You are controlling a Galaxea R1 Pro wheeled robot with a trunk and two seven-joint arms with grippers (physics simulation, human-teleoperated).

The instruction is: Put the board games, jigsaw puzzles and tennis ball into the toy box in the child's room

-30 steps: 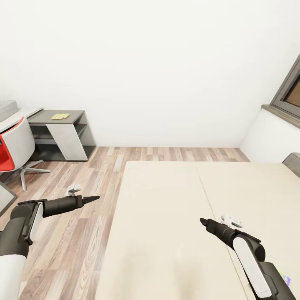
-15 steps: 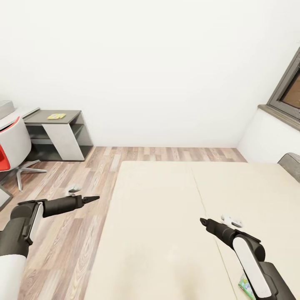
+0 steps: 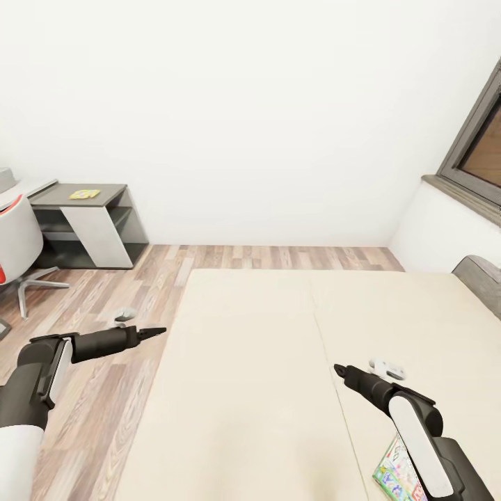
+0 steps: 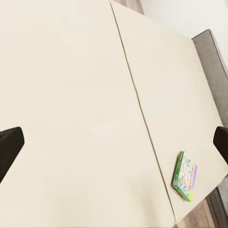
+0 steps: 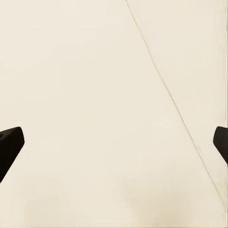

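Nearby, a board game (image 3: 398,473) lies flat at the near edge of the bed (image 3: 264,362), beside the right gripper (image 3: 339,371), looking light, stiff and thin, best pinched by an overhanging edge; both grippers' fingers (image 4: 9,147) stand spread, grasping nothing, left gripper (image 3: 154,332) over the bed.

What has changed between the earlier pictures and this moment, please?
The head camera has swung right: the table and chair slid toward the picture's left edge, more of the window shows, and a board game on the bed has come into view beside the right arm. Both arms kept their pose; left gripper and right gripper hold nothing.
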